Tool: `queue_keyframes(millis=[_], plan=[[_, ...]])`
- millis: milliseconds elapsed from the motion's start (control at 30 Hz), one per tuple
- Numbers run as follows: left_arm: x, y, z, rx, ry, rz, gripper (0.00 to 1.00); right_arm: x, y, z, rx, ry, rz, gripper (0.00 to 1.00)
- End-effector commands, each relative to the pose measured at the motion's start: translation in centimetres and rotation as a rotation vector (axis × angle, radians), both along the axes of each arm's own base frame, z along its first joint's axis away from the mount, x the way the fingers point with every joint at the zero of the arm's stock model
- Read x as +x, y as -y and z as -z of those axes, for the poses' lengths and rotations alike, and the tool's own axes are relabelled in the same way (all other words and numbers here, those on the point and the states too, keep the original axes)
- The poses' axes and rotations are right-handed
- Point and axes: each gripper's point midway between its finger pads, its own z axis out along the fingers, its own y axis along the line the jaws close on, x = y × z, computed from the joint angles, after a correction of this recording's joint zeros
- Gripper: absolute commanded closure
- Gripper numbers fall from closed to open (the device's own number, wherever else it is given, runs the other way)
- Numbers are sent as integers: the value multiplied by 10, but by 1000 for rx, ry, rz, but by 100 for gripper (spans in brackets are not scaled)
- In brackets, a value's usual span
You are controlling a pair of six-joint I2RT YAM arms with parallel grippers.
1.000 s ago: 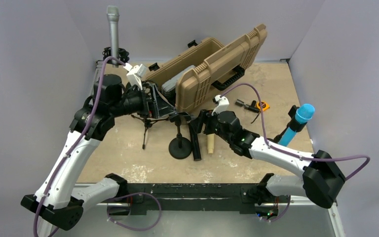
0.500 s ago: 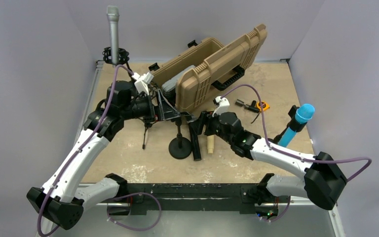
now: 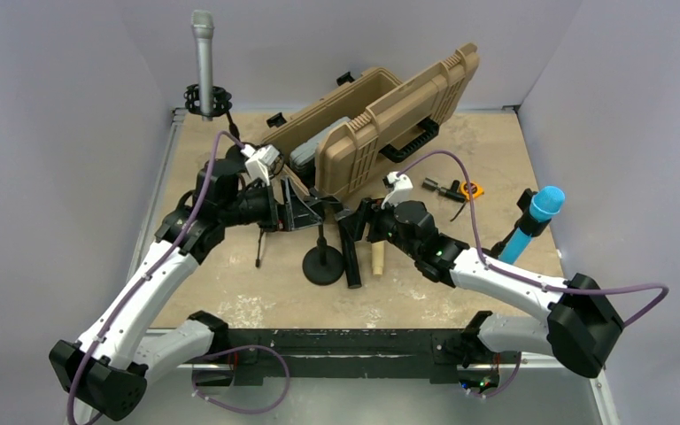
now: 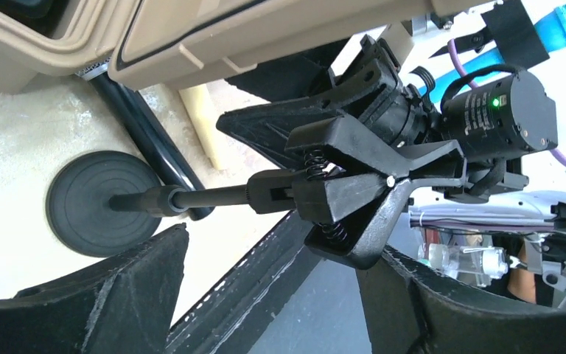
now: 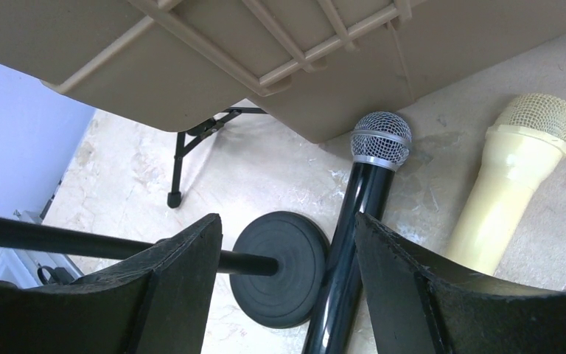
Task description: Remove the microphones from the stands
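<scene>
I see my left fingers (image 4: 110, 295) spread wide, flanking the stand's (image 4: 214, 198) spring clip (image 4: 346, 193). My right fingers (image 5: 162, 287) are spread too, gripping nothing, just beside the clip. The black mic (image 5: 355, 221) lies flat on the worktop (image 3: 230, 283), its body against the stand's round base (image 5: 280, 273), a cream mic (image 5: 501, 195) just beside it.

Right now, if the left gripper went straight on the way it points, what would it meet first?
Most likely the stand's black spring clip, which sits just ahead of the left gripper, between its open fingers. Depth is hard to judge, but nothing shows nearer.
</scene>
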Motion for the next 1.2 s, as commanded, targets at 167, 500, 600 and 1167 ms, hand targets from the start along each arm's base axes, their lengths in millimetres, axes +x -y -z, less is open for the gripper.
queue_keyframes(millis=[167,500,600,1167], plan=[[-7,-7,-57,-22,150,23,2,2,-6,-7,9,34,-28,35],[18,-1,-58,-21,126,-15,0,-1,-3,-14,30,46,-27,35],[22,0,-54,-14,119,-17,1,-1,-3,-13,28,45,-29,35],[12,0,-30,-18,84,9,3,2,-7,-6,9,37,-39,35]])
